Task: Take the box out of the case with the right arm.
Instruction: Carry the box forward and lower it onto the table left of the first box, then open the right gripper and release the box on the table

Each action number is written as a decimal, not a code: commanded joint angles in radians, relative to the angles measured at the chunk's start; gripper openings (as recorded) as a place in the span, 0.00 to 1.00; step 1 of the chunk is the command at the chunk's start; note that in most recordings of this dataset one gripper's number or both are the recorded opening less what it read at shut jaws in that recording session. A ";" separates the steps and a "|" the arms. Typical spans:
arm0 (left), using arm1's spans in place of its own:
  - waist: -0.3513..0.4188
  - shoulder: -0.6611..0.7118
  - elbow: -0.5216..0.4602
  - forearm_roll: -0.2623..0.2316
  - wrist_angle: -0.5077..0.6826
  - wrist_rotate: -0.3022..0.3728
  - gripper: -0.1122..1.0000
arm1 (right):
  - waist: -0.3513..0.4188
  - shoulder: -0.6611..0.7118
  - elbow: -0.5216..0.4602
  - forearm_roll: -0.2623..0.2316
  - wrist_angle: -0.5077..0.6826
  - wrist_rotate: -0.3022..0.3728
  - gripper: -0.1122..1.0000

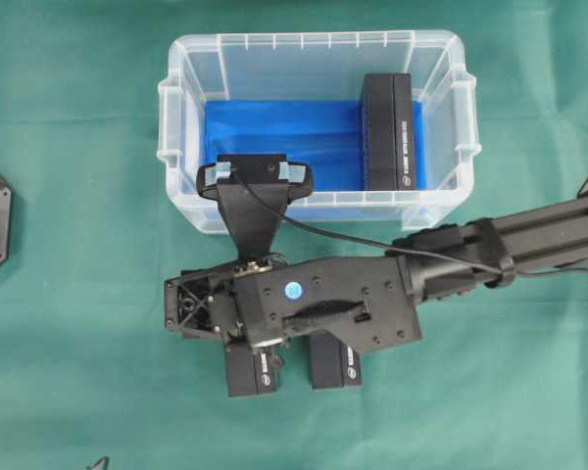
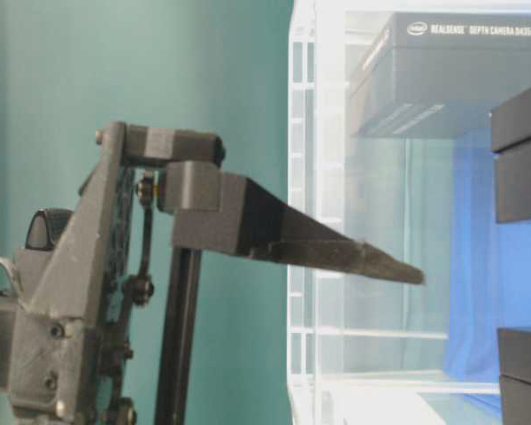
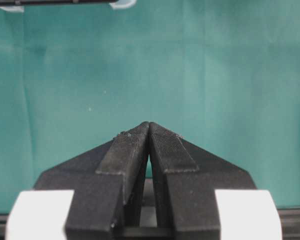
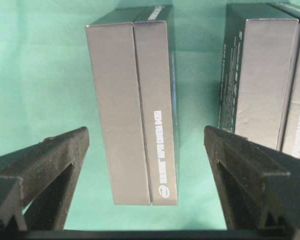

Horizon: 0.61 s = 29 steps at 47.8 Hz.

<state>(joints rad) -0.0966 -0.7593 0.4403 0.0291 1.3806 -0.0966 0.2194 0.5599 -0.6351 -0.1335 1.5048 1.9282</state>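
The right tool, jaws wide and empty, hangs over two boxes outside the case; the left tool is closed. Descending here could knock these over, while one box remains inside

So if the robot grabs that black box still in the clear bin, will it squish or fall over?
The black box probably won't squish: its edges look straight and stiff, like cardboard. It stands on a narrow side against the bin wall, so a nudge might tip it. Its smooth faces may slip a little.
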 commanded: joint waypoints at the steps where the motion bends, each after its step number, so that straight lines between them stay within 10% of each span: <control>1: -0.003 0.003 -0.029 0.002 0.000 0.000 0.10 | -0.003 -0.052 -0.025 -0.003 0.003 -0.005 0.91; 29: -0.003 0.005 -0.029 0.002 0.002 -0.021 0.10 | 0.021 -0.206 0.092 0.002 0.117 -0.035 0.90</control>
<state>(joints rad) -0.0966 -0.7593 0.4403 0.0291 1.3852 -0.1135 0.2347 0.4341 -0.5676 -0.1319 1.6214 1.8883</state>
